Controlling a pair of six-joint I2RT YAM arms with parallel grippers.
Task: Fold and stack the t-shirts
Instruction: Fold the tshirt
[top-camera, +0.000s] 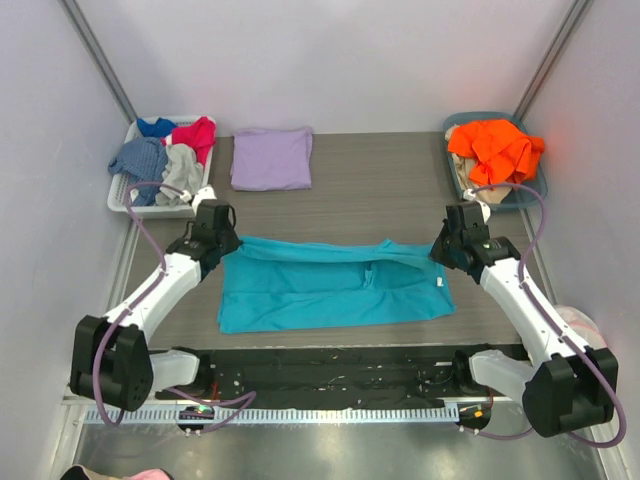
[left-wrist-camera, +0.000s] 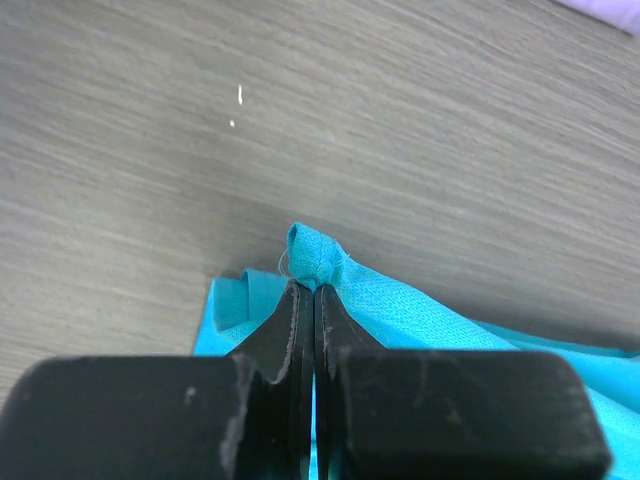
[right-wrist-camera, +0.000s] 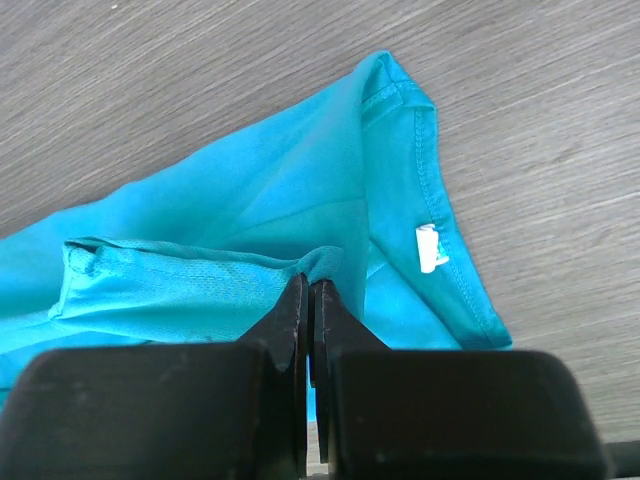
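Observation:
The teal t-shirt (top-camera: 330, 285) lies across the table's near middle, its far edge folded toward the front. My left gripper (top-camera: 222, 245) is shut on the shirt's far left edge; the left wrist view shows the pinched teal cloth (left-wrist-camera: 318, 255) bunched at the fingertips. My right gripper (top-camera: 440, 250) is shut on the shirt's far right edge, where cloth (right-wrist-camera: 325, 262) pokes out between the jaws. The white label (right-wrist-camera: 428, 247) shows near the hem on the right. The lavender t-shirt (top-camera: 271, 157) lies folded at the back left of the table.
A white basket (top-camera: 122, 180) at the back left holds red, blue and grey garments. A teal bin (top-camera: 535, 195) at the back right holds an orange garment (top-camera: 495, 150). Walls close in on both sides.

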